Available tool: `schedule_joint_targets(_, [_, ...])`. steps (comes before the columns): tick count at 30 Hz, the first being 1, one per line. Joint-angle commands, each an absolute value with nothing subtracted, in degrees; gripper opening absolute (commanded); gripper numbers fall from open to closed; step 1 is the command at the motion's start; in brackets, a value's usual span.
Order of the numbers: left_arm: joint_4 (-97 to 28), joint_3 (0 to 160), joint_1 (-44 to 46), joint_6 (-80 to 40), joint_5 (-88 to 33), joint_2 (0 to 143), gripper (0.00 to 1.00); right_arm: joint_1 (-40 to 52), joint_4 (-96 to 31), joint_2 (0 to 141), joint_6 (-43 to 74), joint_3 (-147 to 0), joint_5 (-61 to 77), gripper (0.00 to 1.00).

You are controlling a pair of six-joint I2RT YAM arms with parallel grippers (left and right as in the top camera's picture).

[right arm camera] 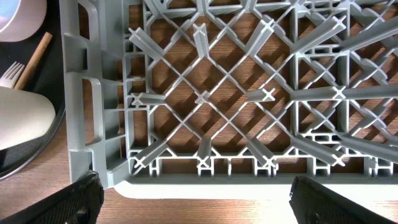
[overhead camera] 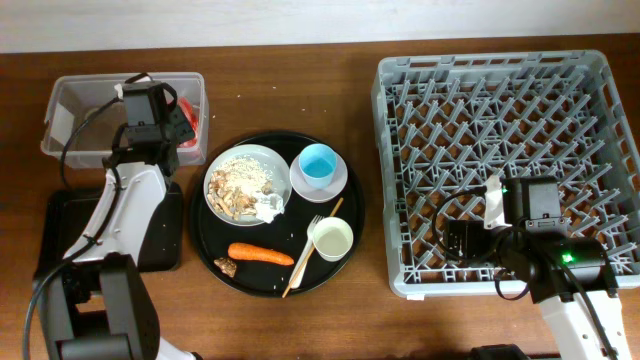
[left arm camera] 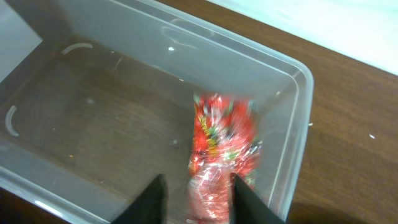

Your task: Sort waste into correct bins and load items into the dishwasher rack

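Two bins sit at the left of the surface (overhead camera: 300, 70): one clear tub (overhead camera: 80, 95) and one black tray (overhead camera: 55, 228). One grey rack (overhead camera: 500, 75) stands at the right. The left arm (overhead camera: 135, 195) reaches over the tub, jaws apart and pointing down. One red wrapper (left arm camera: 221, 134), blurred, lies between them inside the tub. The right arm (overhead camera: 560, 265) hangs over the rack's near edge, jaws wide apart.

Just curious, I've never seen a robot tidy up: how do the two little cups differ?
The blue cup is light blue; the pale cup is cream-white. The blue cup stands on the white plate; the pale cup stands straight on the round black tray. Both are upright, open side up, and look empty.
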State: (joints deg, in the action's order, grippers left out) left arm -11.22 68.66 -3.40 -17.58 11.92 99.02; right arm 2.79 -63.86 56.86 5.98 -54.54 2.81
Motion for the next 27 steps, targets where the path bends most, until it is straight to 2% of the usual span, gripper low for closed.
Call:
schedule_joint_targets(1, [-11.75, 68.73, -3.53, -17.08, 6.94, 99.37, 0.5, 2.98, -63.7, 56.64, 6.07, -55.53, 2.31, 0.99])
schedule_joint_targets(3, [-18.68, 68.75, -2.37, -16.45, -1.3, 95.15, 0.47, 2.98, -63.68, 56.64, 6.07, -55.53, 2.31, 0.99])
schedule_joint_targets(4, [-24.69, 68.75, -0.21, -16.47, -5.43, 92.44, 0.49, 2.98, -63.68, 56.64, 6.07, -55.53, 2.31, 0.99])
schedule_joint_targets(6, [-37.34, 68.51, 5.39, -16.47, -6.24, 91.81, 0.54, 2.98, -63.7, 56.64, 6.07, -55.53, 2.31, 0.99])
schedule_joint_targets(8, [-44.82, 65.45, 10.31, -17.04, -6.22, 93.82, 0.55, 2.98, -63.72, 56.64, 6.09, -55.53, 2.33, 0.99])
schedule_joint_targets(11, [-46.89, 62.48, 13.23, -18.46, -6.24, 97.06, 0.54, 2.98, -63.7, 56.64, 6.09, -55.53, 2.31, 0.99])
schedule_joint_targets(15, [-43.38, 62.48, 13.63, -18.68, -8.12, 99.11, 0.53, 2.98, -63.7, 56.64, 6.09, -55.53, 2.31, 0.99])
schedule_joint_targets(19, [-41.69, 62.48, 15.07, -18.85, -9.72, 101.21, 0.16, 2.98, -63.72, 56.64, 6.09, -55.53, 2.31, 0.99])
schedule_joint_targets(22, [-40.05, 62.5, 15.29, -18.85, -9.69, 101.21, 0.01, 2.98, -63.75, 56.64, 6.09, -55.53, 2.33, 0.99])
schedule_joint_targets(27, [-44.93, 70.26, 11.7, -16.4, -9.32, 96.29, 0.0, 2.98, -63.72, 56.64, 6.07, -55.53, 2.31, 0.99])
